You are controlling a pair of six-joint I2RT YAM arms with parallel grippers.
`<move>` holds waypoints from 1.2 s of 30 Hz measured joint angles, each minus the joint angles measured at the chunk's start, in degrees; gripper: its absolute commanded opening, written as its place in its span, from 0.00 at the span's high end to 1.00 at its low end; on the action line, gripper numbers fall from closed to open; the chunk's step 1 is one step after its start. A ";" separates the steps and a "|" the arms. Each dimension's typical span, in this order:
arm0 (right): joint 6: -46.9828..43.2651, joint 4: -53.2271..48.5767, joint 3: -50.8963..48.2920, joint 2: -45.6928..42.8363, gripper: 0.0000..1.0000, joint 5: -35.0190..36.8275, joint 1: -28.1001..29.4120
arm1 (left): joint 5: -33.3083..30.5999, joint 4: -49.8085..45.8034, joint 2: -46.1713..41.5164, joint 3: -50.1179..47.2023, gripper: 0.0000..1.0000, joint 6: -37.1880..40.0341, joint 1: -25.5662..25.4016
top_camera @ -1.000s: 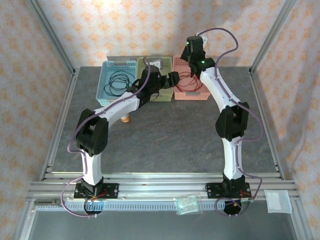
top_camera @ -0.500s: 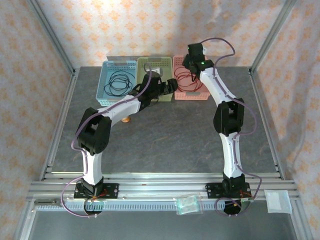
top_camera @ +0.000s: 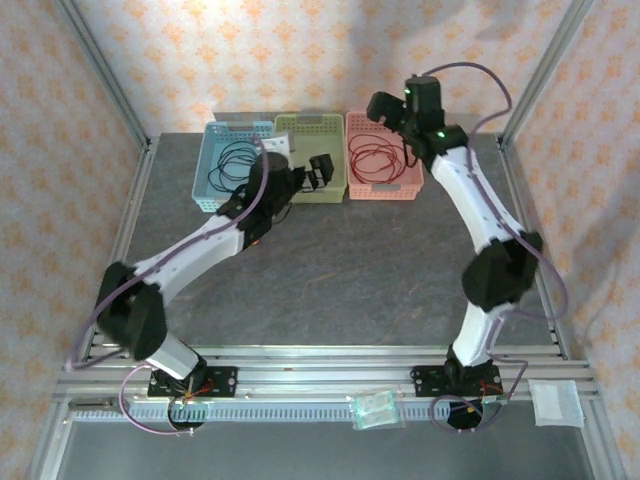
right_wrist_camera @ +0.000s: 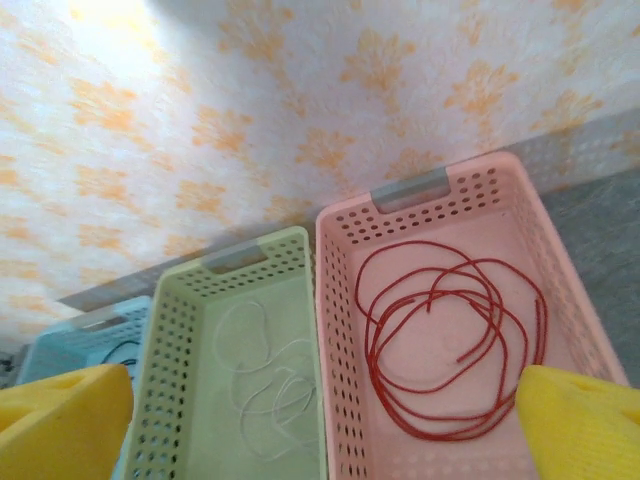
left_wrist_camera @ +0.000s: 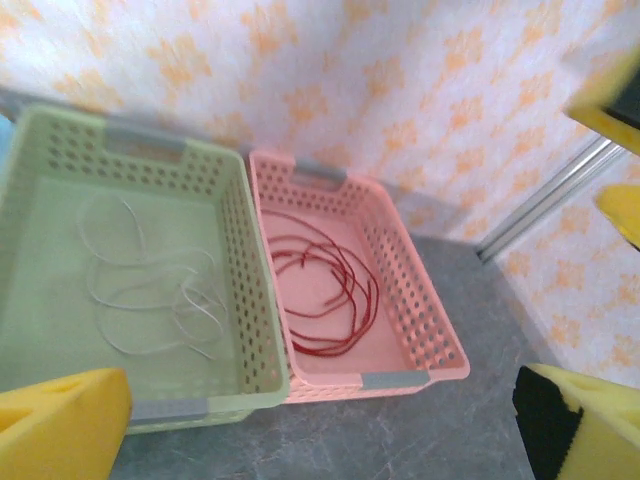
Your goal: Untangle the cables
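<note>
Three baskets stand in a row at the table's back. A black cable [top_camera: 232, 165] is coiled in the blue basket [top_camera: 213, 205]. A thin white cable [right_wrist_camera: 270, 375] lies loose in the green basket [top_camera: 310, 122]. A dark red cable [right_wrist_camera: 450, 335] lies in loops on the floor of the pink basket [top_camera: 385, 193]. My left gripper [top_camera: 318, 172] hovers at the green basket's front edge, open and empty; its yellow pads [left_wrist_camera: 60, 425] stand wide apart. My right gripper [top_camera: 383, 108] hangs above the pink basket's back end, open, with nothing between its pads [right_wrist_camera: 580, 425].
The grey table [top_camera: 340, 270] stretches from the baskets to the arm bases. Metal frame posts [top_camera: 540, 80] and a patterned wall close the back and sides. A plastic bag [top_camera: 375, 410] and a white pad [top_camera: 555, 403] lie on the front rail.
My right gripper has opened and risen a little higher above the pink basket. My left arm's elbow has swung low to the left; its gripper stays near the green basket.
</note>
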 measured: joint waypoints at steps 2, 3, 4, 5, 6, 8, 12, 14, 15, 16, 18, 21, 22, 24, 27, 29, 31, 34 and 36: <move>-0.04 3.50 -7.34 -7.02 0.00 0.02 0.02 | -2.78 1.68 -4.37 -3.98 0.01 1.40 -0.13; -0.07 5.35 -11.23 -10.64 0.00 0.22 0.04 | -4.48 2.34 -6.56 -6.32 0.01 2.10 -0.17; -0.28 7.26 -15.10 -13.94 0.00 0.52 0.04 | -5.97 2.91 -8.46 -8.68 0.01 2.82 -0.17; -0.46 8.83 -18.18 -16.28 0.00 0.79 0.04 | -7.26 3.39 -10.12 -10.91 0.01 3.32 -0.17; -0.70 10.51 -22.05 -19.17 0.00 1.27 0.07 | -8.70 3.82 -12.04 -13.51 0.01 3.96 -0.17; -1.31 13.92 -29.42 -24.04 0.00 2.27 0.11 | -11.74 4.48 -16.35 -18.95 0.01 5.11 -0.17; -1.95 19.08 -43.69 -32.72 0.00 5.86 0.13 | -18.47 7.08 -26.95 -30.16 0.01 7.58 -0.15; -1.90 20.41 -48.61 -35.76 0.00 8.09 0.11 | -21.00 8.94 -32.74 -35.58 0.01 9.03 0.44; -1.77 20.87 -50.95 -37.29 0.00 9.38 0.11 | -22.29 9.51 -35.34 -37.90 0.01 9.66 0.92; -1.64 21.40 -52.87 -38.58 0.00 10.43 0.11 | -23.41 10.01 -37.57 -39.85 0.01 10.32 1.53; -1.36 23.23 -56.74 -40.76 0.00 12.26 0.11 | -25.44 10.71 -40.85 -42.84 0.01 11.08 3.04; -0.85 26.77 -63.43 -43.28 0.00 14.84 0.11 | -27.76 11.30 -43.63 -46.36 0.01 11.15 6.03; -0.61 27.91 -65.75 -43.60 0.00 15.76 0.11 | -28.33 11.39 -44.26 -47.65 0.01 10.95 7.58; -0.35 29.83 -69.48 -43.63 0.00 17.70 0.11 | -28.94 12.15 -44.78 -49.99 0.01 10.97 10.27; -0.31 32.76 -73.88 -42.88 0.00 21.05 0.11 | -29.64 13.20 -44.85 -53.40 0.01 11.13 13.60; -0.85 35.26 -75.69 -41.68 0.00 23.34 0.11 | -29.81 13.70 -44.83 -54.71 0.01 11.17 15.37; -1.99 38.95 -77.44 -40.17 0.00 25.42 0.11 | -29.77 14.75 -44.26 -55.47 0.00 11.15 17.27; -4.85 46.18 -81.31 -37.29 0.00 27.96 -0.02 | -29.75 17.00 -42.53 -56.50 0.01 12.11 20.37; -6.56 47.87 -82.18 -34.95 0.00 28.39 -0.57 | -29.75 20.46 -41.16 -57.99 0.01 14.10 21.42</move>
